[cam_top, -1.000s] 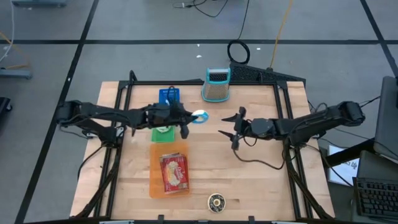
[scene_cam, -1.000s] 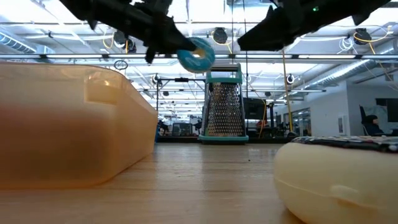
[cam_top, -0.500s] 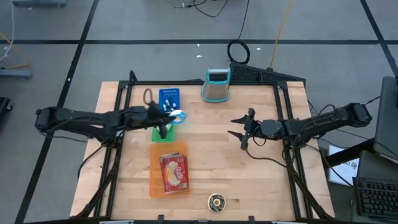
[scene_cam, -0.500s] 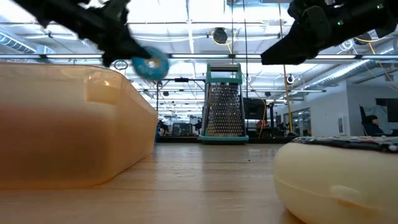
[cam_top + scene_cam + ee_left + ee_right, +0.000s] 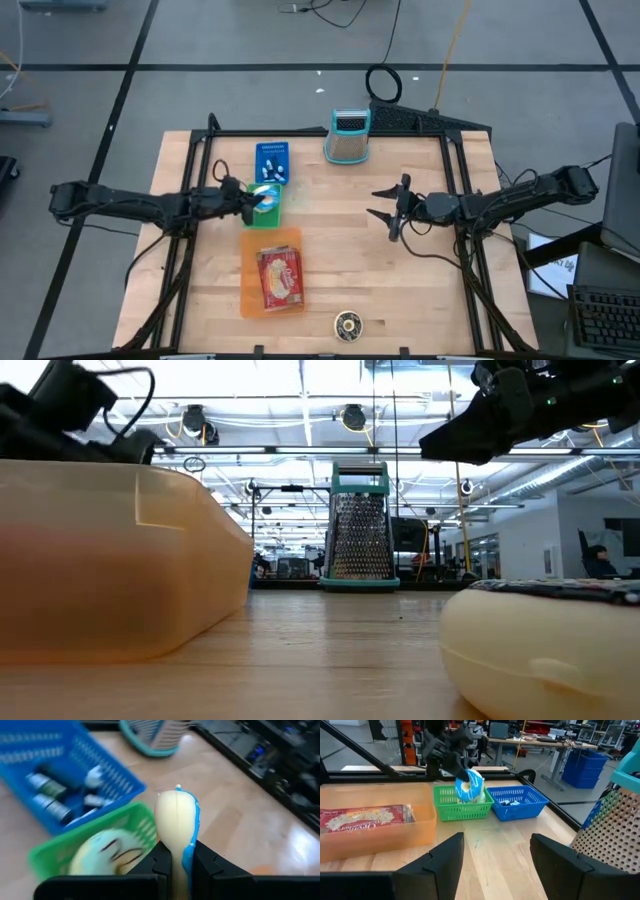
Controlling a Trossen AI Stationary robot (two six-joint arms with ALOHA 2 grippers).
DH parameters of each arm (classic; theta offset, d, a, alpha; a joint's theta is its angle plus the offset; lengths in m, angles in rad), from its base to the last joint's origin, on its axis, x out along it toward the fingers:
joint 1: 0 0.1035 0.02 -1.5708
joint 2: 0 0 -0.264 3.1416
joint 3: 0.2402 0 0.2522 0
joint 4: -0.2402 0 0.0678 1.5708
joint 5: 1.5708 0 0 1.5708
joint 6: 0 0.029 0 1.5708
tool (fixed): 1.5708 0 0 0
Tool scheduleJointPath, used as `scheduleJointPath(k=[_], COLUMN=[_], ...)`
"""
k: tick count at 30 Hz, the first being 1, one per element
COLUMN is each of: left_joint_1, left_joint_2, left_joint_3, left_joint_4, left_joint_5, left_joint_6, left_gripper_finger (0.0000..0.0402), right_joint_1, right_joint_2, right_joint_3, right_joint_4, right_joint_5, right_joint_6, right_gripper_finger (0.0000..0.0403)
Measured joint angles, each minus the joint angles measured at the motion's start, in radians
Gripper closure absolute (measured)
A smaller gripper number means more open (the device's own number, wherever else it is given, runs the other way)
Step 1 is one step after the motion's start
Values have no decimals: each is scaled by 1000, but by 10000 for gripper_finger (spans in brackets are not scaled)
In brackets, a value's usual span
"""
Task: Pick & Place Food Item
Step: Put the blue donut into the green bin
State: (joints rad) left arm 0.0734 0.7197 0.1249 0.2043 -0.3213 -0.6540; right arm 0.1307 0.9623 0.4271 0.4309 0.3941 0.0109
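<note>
1. One blue-iced ring-shaped toy doughnut (image 5: 177, 827) is clamped in the left gripper (image 5: 252, 200) above the green plastic mesh basket (image 5: 265, 212).
2. Placing step judged underway; lowering and release needed next.
3. Right gripper (image 5: 396, 206) is parked mid-table, fingers spread, empty.

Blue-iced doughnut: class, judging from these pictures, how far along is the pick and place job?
Done: the blue-iced doughnut is picked up, clamped edge-on in the left tool. In hand: it hangs over the green basket, which already holds a pale round item, beside the blue basket. Left: lowering and releasing it, probably into the green basket. The right tool waits open over bare table.
</note>
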Motion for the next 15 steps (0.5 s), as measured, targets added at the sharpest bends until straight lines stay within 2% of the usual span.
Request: scheduleJointPath(k=[7, 15], left_joint_1=[0, 0], left_joint_2=[-1, 0], left_joint_3=[-66, -72], left_joint_4=[14, 10], left_joint_5=[-29, -30], left_joint_6=[-101, -108], left_gripper_finger=[366, 366], right_joint_1=[0, 0], right_joint_2=[0, 0], right_joint_3=[0, 0], right_joint_4=[5, 6], right_joint_5=[0, 1], right_joint_6=[0, -4], right_gripper_finger=[187, 190])
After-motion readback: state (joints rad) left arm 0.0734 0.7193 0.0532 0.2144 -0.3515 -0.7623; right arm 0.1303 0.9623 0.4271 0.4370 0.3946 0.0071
